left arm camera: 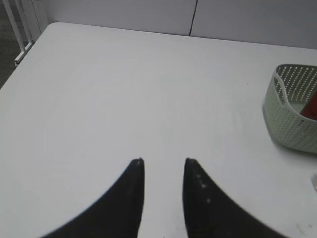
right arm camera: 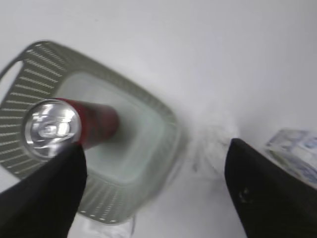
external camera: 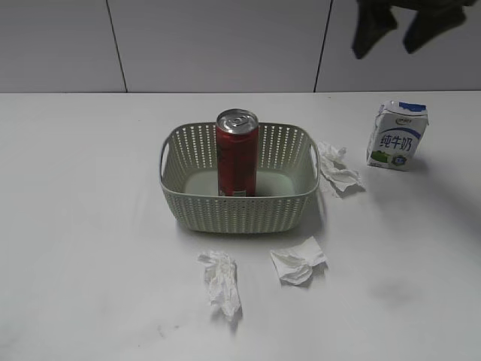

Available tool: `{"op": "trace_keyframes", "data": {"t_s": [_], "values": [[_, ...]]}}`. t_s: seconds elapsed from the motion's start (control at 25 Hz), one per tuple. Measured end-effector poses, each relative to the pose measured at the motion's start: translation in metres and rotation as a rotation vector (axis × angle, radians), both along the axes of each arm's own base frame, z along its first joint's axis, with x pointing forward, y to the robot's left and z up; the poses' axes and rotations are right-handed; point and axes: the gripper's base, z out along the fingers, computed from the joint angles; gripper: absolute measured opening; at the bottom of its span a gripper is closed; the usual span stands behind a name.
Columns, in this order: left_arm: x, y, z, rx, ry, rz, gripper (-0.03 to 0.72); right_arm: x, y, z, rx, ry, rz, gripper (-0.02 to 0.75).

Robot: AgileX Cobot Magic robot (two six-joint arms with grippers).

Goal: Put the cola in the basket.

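Now the cola [external camera: 237, 154] stands upright inside the basket [external camera: 188, 207]; right hand [right arm camera: 153, 173] released above, left hand [left arm camera: 163, 161] parted, empty.

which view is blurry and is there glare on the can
Right wrist view is motion-smeared: the basket rim and milk carton streak. Exterior view is sharp, with bright glare on the cola lid. Left wrist view is clear.
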Motion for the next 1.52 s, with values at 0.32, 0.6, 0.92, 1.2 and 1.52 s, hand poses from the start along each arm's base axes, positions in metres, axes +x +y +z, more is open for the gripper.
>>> {"op": "trace_keyframes", "data": {"t_s": [0.32,0.6,0.92,1.2,1.52], "values": [[0.000,0.000,0.000,0.000,0.000,0.000,0.217,-0.030,-0.086,-0.006,-0.047,0.085,-0.194,0.636],[0.000,0.000,0.000,0.000,0.000,0.000,0.217,-0.118,-0.094,-0.006,-0.049,0.132,-0.195,0.631],[0.000,0.000,0.000,0.000,0.000,0.000,0.217,-0.213,-0.104,-0.035,-0.040,0.083,-0.213,0.615],[0.000,0.000,0.000,0.000,0.000,0.000,0.217,-0.271,-0.111,-0.060,-0.021,-0.015,-0.226,0.599],[0.000,0.000,0.000,0.000,0.000,0.000,0.217,-0.321,-0.116,-0.077,0.008,-0.162,-0.231,0.595]]}}
